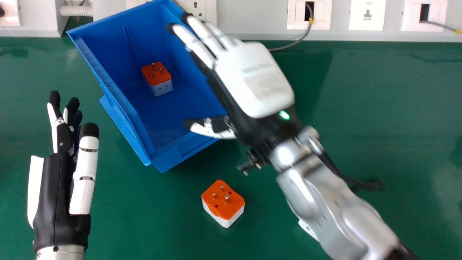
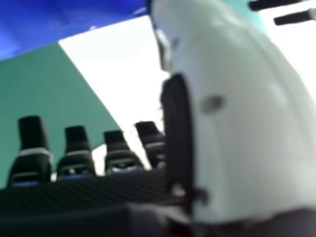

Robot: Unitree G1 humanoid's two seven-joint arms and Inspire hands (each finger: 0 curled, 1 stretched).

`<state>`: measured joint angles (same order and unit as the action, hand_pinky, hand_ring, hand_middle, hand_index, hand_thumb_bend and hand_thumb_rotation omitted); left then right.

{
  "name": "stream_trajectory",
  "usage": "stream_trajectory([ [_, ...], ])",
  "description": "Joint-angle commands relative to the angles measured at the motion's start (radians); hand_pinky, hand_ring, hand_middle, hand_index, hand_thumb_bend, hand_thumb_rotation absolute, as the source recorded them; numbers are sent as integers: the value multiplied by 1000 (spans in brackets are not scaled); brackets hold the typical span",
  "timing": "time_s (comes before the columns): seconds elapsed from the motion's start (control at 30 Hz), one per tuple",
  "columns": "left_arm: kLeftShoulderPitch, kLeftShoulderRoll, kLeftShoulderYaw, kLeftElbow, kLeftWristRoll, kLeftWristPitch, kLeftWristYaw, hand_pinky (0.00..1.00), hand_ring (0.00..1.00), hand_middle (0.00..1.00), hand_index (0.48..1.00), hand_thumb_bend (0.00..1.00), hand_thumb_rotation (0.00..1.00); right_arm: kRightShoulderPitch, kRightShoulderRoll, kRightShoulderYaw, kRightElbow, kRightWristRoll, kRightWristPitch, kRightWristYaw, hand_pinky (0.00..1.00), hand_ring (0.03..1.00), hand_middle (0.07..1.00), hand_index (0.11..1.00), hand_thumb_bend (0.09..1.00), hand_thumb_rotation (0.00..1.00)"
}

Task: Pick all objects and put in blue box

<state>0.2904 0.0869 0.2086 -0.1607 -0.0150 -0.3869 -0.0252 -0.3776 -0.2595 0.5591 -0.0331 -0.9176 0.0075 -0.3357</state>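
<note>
Box (image 1: pixel 112 47): blue, set at a slant on the green table (image 1: pixel 379 126).
Inner plug (image 1: pixel 156 72): orange and white, on the box floor, pins up.
Outer plug (image 1: pixel 223 202): orange and white, pins up, on the table just nearer than the box.
Right hand (image 1: pixel 252 76): open over the box's right side, thumb spread, gripping nothing.
Left hand (image 1: pixel 56 191): left of the box, fingers relaxed, empty.

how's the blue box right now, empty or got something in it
Not empty: an orange and white plug adapter sits inside the blue box, prongs up.
</note>
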Motion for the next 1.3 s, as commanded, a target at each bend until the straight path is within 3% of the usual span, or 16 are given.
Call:
stream_trajectory([
  [0.0,2,0,-5,-8,18,-17,10,1000,1000,1000,996,311,927,81,-27,-43,-98,-9,-17,-18,757,907,961,943,323,363],
  [0.13,1,-10,-10,-2,30,-23,24,1000,1000,1000,989,344,917,225,-65,-90,-191,-15,-46,-33,761,909,972,951,346,454],
  [0.23,6,-11,-12,-2,41,-25,31,1000,1000,993,983,355,918,337,-89,-131,-248,-16,-70,-65,756,911,962,935,394,451],
  [0.4,8,-6,-11,6,37,-40,26,1000,1000,998,988,364,915,520,-114,-207,-311,3,-96,-95,809,956,979,952,396,486],
  [0.6,14,2,-4,7,19,-45,15,1000,1000,1000,994,334,914,679,-125,-270,-303,-4,-123,-123,773,926,959,919,428,421],
  [0.7,18,5,1,-1,23,-41,16,1000,1000,997,985,351,920,735,-117,-276,-294,-22,-118,-130,786,932,957,916,442,421],
  [0.83,21,13,4,-16,-6,-33,-4,1000,1000,1000,989,356,926,777,-101,-273,-266,-59,-104,-158,763,904,933,894,466,376],
  [0.93,19,16,7,-25,-18,-25,-12,1000,1000,1000,992,334,907,799,-89,-272,-247,-84,-82,-156,776,900,928,886,460,377],
  [1.0,20,15,8,-35,-7,-16,-7,1000,1000,1000,991,334,881,810,-80,-271,-226,-97,-65,-158,765,887,920,873,464,386],
  [1.13,19,13,8,-40,-12,-7,-8,1000,1000,1000,987,332,874,802,-69,-264,-160,-115,-48,-179,737,863,904,848,473,376],
  [1.2,18,17,10,-36,-2,-10,-6,1000,1000,1000,990,346,880,789,-62,-261,-120,-118,-42,-191,736,861,899,839,479,368],
  [1.27,17,20,12,-33,-4,-13,-9,1000,1000,1000,993,338,885,775,-56,-257,-90,-122,-32,-194,726,853,893,835,486,372],
])
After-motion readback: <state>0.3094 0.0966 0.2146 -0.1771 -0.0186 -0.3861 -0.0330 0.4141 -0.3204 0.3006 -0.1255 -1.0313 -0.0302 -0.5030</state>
